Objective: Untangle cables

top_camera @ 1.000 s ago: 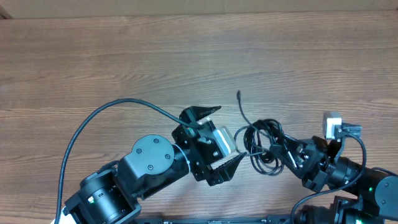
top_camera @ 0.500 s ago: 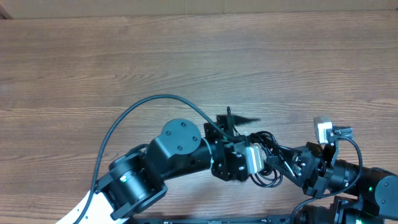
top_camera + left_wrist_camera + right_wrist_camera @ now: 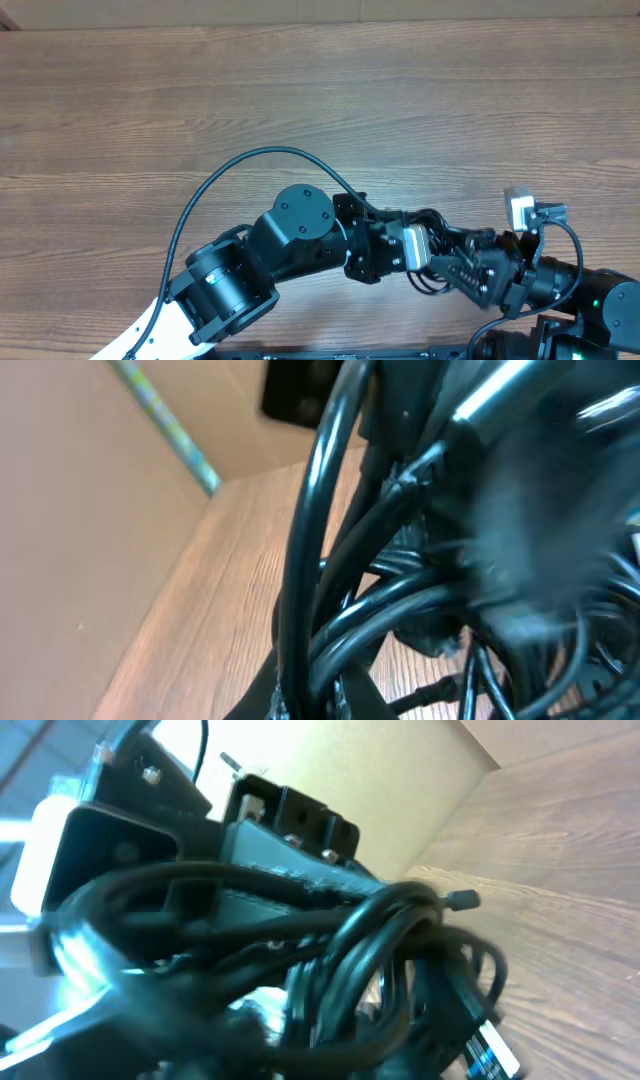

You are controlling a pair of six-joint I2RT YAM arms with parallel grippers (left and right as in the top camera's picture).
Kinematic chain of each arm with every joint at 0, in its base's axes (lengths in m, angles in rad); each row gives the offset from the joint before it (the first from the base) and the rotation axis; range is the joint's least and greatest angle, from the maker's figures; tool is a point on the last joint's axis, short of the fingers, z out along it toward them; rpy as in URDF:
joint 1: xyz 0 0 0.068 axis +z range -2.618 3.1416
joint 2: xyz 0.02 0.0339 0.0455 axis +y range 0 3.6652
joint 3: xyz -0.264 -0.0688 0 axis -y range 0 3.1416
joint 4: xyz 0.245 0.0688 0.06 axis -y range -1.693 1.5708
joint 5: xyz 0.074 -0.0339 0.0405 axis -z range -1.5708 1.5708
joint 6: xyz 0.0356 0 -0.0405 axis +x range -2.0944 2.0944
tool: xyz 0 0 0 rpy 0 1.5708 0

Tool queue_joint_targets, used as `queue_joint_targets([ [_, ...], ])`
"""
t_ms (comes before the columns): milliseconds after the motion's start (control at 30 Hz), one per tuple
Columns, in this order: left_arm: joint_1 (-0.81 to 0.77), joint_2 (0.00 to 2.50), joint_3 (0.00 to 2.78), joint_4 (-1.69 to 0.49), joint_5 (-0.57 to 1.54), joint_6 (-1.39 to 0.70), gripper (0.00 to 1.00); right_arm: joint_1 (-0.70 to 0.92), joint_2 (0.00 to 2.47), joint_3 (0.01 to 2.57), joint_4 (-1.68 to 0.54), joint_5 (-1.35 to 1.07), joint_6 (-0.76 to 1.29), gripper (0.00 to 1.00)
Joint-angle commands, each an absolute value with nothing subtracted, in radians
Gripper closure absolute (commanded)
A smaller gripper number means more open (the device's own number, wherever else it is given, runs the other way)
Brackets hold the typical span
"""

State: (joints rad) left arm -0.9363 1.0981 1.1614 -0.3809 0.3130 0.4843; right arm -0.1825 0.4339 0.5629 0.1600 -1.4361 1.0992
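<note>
The left arm reaches in from the near left side and stretches toward the right, with its round elbow joint standing higher than the forearm. The wrist is turned so that the white camera block points to the right. The left gripper has its fingers pressed together. The left wrist view does not show them clearly. The right arm comes in from the near right corner and points to the left, held high above the table. The right gripper meets the left one almost tip to tip. Its fingers seem a little apart, but both views are too crowded and blurred to be sure.
</note>
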Motion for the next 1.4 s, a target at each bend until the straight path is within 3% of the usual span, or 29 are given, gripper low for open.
queue_joint_targets([
  [0,-0.936,1.099,1.181,-0.392,0.022,0.221,0.96,-0.181,0.428,0.577,0.163,-1.441,1.091,0.08],
  [33,-0.936,1.099,1.181,-0.396,-0.095,0.118,0.96,-0.181,0.428,0.577,0.163,-1.438,1.087,0.01],
  [100,-0.936,1.094,1.181,-0.399,-0.199,0.026,0.96,-0.181,0.428,0.577,0.163,-1.432,1.087,0.0],
  [367,-0.936,1.09,1.181,-0.386,-0.232,0.001,0.96,-0.181,0.474,0.577,-0.047,-1.291,1.016,0.0],
  [533,-0.936,1.092,1.181,-0.392,-0.039,0.295,0.96,-0.181,0.515,0.577,0.025,-1.291,1.021,0.21],
  [600,-0.936,1.092,1.181,-0.387,-0.03,0.304,0.96,-0.181,0.515,0.577,0.033,-1.291,1.021,0.27],
  [700,-0.936,1.092,1.181,-0.367,0.074,0.314,0.96,-0.181,0.516,0.577,0.033,-1.29,1.02,0.48],
  [800,-0.936,1.092,1.181,-0.352,0.112,0.314,0.96,-0.181,0.519,0.577,0.032,-1.286,1.016,0.57],
  [967,-0.936,1.092,1.181,-0.331,0.127,0.314,0.96,-0.181,0.528,0.577,0.016,-1.286,0.984,0.96],
  [1067,-0.936,1.092,1.181,-0.319,0.084,0.295,0.96,-0.181,0.529,0.577,-0.082,-1.272,0.912,0.96],
  [1233,-0.936,1.09,1.181,-0.275,-0.234,0.089,0.96,-0.181,0.529,0.577,-0.197,-1.241,0.835,0.96],
  [1367,-0.936,1.09,1.181,-0.276,-0.292,0.021,0.92,-0.181,0.529,0.577,-0.197,-1.231,0.835,0.96],
])
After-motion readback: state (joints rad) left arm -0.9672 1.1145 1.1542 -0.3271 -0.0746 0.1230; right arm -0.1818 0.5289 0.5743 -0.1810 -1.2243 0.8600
